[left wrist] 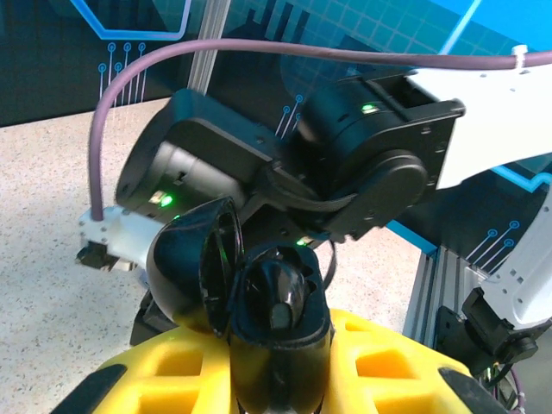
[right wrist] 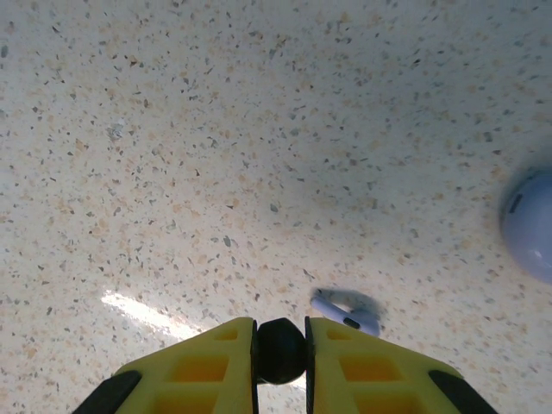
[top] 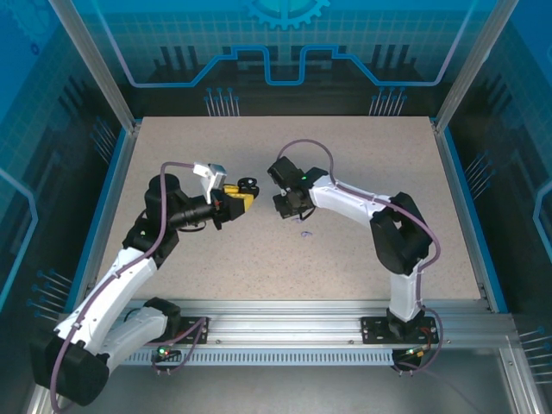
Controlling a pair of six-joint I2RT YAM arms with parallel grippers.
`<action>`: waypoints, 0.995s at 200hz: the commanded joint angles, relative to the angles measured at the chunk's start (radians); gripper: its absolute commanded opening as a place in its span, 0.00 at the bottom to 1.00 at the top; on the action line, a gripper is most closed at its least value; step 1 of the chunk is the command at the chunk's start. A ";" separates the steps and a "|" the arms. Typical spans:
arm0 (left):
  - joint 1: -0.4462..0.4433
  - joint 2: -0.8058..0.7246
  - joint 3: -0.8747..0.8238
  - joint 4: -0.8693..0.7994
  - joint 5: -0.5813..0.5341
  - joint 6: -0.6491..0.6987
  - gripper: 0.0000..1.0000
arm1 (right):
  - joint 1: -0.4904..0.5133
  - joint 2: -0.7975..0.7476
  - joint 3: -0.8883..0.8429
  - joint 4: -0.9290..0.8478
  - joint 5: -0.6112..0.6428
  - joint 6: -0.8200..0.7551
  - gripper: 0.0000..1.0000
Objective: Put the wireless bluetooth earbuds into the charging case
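Note:
My left gripper [left wrist: 278,341] [top: 242,199] is shut on a black round charging case [left wrist: 276,302] [top: 250,184], held up off the table. The case's lid [left wrist: 194,272] hangs open to the left, and a dark earbud stem [left wrist: 281,312] sits in its well. My right gripper [right wrist: 280,335] [top: 290,210] is shut on a black earbud [right wrist: 280,349], pinched between its yellow fingers [right wrist: 203,362] just above the table. It hovers right of the case. A pale lavender earbud [right wrist: 345,312] lies on the table just beyond the right fingertip.
A round lavender case [right wrist: 530,220] rests on the table at the right edge of the right wrist view. The right arm's wrist [left wrist: 371,164] looms close behind the black case. The speckled table [top: 216,267] has raised blue rails [top: 108,207] on its sides.

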 commanded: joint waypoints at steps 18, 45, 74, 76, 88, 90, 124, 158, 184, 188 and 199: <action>0.010 0.021 -0.025 0.042 -0.014 -0.038 0.20 | -0.026 -0.129 -0.046 0.063 0.045 -0.040 0.20; 0.011 0.048 -0.024 0.047 -0.024 -0.048 0.20 | -0.046 -0.191 -0.070 0.067 0.024 -0.038 0.19; 0.011 0.081 -0.025 0.048 -0.040 -0.064 0.20 | -0.062 -0.251 -0.093 0.071 -0.004 -0.035 0.20; 0.011 0.085 -0.025 0.047 -0.041 -0.064 0.20 | -0.062 -0.255 -0.095 0.072 -0.006 -0.035 0.19; 0.010 0.102 -0.022 0.042 -0.041 -0.068 0.20 | -0.063 -0.281 -0.104 0.073 -0.016 -0.035 0.19; 0.011 0.106 -0.021 0.042 -0.041 -0.070 0.20 | -0.064 -0.287 -0.104 0.074 -0.018 -0.036 0.19; 0.010 0.164 -0.018 0.054 -0.024 -0.102 0.19 | -0.070 -0.359 -0.116 0.082 -0.050 -0.035 0.20; 0.009 0.225 -0.017 0.066 0.001 -0.108 0.18 | -0.072 -0.412 -0.110 0.083 -0.089 -0.037 0.19; 0.007 0.256 -0.018 0.081 0.024 -0.105 0.18 | -0.073 -0.447 -0.106 0.083 -0.107 -0.047 0.20; 0.006 0.261 -0.018 0.083 0.027 -0.104 0.18 | -0.072 -0.452 -0.103 0.084 -0.110 -0.049 0.20; 0.004 0.274 -0.018 0.093 0.042 -0.103 0.18 | -0.072 -0.465 -0.102 0.085 -0.121 -0.053 0.20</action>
